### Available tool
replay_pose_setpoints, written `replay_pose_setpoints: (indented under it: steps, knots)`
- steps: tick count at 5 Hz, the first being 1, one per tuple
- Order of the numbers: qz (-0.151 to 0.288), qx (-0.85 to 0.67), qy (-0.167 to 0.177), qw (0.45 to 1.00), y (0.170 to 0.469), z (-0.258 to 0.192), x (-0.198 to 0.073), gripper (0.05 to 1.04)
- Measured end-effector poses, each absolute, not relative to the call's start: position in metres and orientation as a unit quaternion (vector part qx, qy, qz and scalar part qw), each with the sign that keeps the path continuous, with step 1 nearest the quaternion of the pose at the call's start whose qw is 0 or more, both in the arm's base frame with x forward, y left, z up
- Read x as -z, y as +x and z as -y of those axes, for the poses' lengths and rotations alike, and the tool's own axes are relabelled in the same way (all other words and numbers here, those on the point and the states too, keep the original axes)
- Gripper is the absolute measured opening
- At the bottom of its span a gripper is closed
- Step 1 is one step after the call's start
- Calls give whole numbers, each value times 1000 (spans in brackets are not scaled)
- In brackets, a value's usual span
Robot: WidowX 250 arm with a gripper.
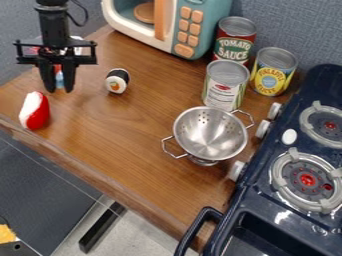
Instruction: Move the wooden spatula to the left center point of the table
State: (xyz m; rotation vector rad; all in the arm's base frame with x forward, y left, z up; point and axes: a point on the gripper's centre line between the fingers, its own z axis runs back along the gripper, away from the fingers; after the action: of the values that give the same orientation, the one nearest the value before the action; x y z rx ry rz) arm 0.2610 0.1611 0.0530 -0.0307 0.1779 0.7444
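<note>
My gripper hangs over the left part of the wooden table, pointing down. Its two fingers stand close together, so it is nearly closed. Behind them, partly hidden, is something with red, white and light blue parts; I cannot tell what it is. Just below and left of the fingertips in the view, a red and white rounded object lies near the table's left front edge.
A small sushi-like toy lies right of the gripper. At the back are a toy microwave, a red can, a white-labelled can and a yellow can. A metal colander sits beside the dark stove.
</note>
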Motion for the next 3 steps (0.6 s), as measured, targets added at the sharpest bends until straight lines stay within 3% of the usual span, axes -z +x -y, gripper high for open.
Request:
replay_pose_setpoints:
  steps: [3]
  knots:
    - [-103,-417,-12,903,258,-162,-46,266]
